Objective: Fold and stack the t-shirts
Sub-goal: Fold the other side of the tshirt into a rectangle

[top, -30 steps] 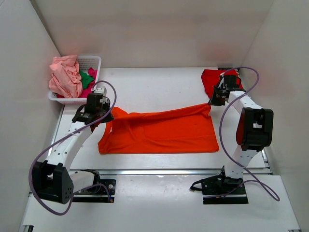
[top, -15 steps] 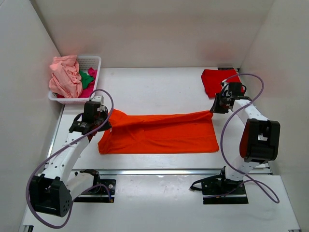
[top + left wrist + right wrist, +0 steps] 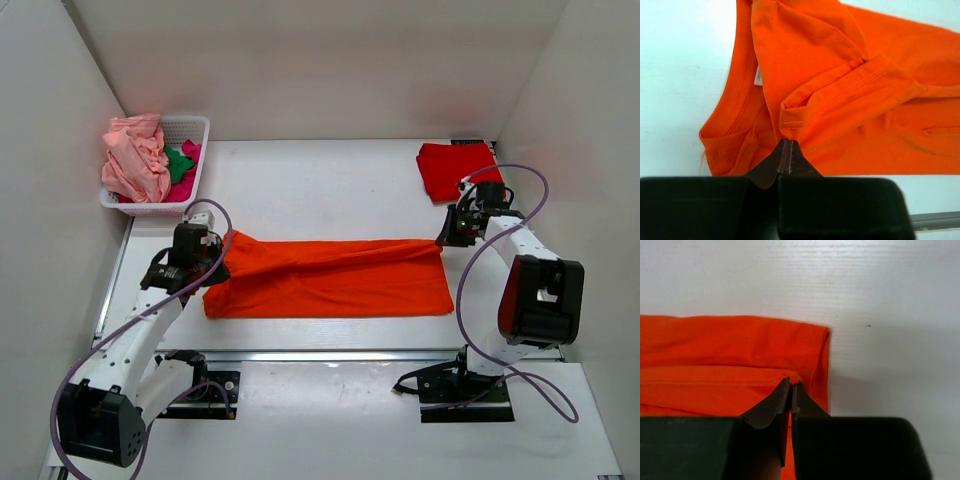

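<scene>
The bright orange t-shirt (image 3: 330, 280) lies across the middle of the table, its far edge lifted and drawn toward the near edge. My left gripper (image 3: 222, 252) pinches the shirt's left end, shut on the sleeve hem (image 3: 790, 122), with the jaws pressed together (image 3: 786, 145). My right gripper (image 3: 443, 237) is shut on the shirt's right corner (image 3: 799, 376); a nub of orange cloth (image 3: 740, 350) shows at its tips (image 3: 791, 385). A folded red t-shirt (image 3: 455, 168) lies at the back right. Pale pink (image 3: 135, 158), green (image 3: 179, 163) and magenta (image 3: 192, 150) t-shirts fill the basket.
A white mesh basket (image 3: 192, 125) stands at the back left corner. White walls close in the table on three sides. Purple cables loop from both arms. Bare white table (image 3: 320, 185) lies beyond the orange shirt.
Both grippers have moved toward the near edge, carrying the orange shirt's far edge over its body. The shirt looks narrower from front to back now.
</scene>
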Action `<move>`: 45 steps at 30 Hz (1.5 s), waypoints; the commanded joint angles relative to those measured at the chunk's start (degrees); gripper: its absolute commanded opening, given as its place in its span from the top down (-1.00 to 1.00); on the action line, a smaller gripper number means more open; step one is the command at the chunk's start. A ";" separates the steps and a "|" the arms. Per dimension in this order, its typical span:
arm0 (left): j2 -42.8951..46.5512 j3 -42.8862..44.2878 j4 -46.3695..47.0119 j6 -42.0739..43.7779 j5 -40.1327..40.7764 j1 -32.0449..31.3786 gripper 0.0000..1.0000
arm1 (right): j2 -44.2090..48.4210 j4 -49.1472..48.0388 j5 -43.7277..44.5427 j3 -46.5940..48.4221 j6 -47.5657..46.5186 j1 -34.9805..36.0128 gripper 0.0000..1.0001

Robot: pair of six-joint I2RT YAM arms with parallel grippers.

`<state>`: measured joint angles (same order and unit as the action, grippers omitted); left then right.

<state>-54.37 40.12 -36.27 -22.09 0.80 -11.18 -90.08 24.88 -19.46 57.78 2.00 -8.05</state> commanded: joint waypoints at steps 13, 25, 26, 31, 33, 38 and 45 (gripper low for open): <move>4.62 -4.34 -2.66 -1.73 -0.45 -0.60 1.00 | 6.59 1.74 -0.40 -7.50 -0.50 -1.00 0.99; 5.68 -3.65 -8.02 -4.10 1.14 -0.59 0.77 | 8.25 5.70 5.40 -7.86 2.05 -2.58 0.19; 5.85 -3.38 -8.63 -4.19 0.87 -0.77 0.73 | 8.52 5.53 5.92 -7.60 2.30 -3.02 0.13; 8.84 -3.38 -8.73 -7.00 -3.17 -3.49 1.00 | 9.40 5.53 7.42 -7.33 2.92 -3.81 -0.05; 10.59 -3.29 -8.30 -8.50 -4.75 -4.20 1.00 | 9.23 5.18 7.42 -6.81 3.19 -3.55 -0.07; 12.27 -4.17 -7.67 -9.90 -5.98 -4.37 1.00 | 8.69 4.82 7.07 -6.28 3.19 -1.71 -0.07; 14.46 -5.58 -9.96 -13.06 -5.63 -5.26 1.00 | 7.82 4.47 7.15 -4.96 3.37 0.05 -0.08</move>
<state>-41.43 34.96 -45.19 -33.21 -3.90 -16.27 -82.41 30.65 -12.91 50.28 5.10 -8.47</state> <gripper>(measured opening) 0.028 0.542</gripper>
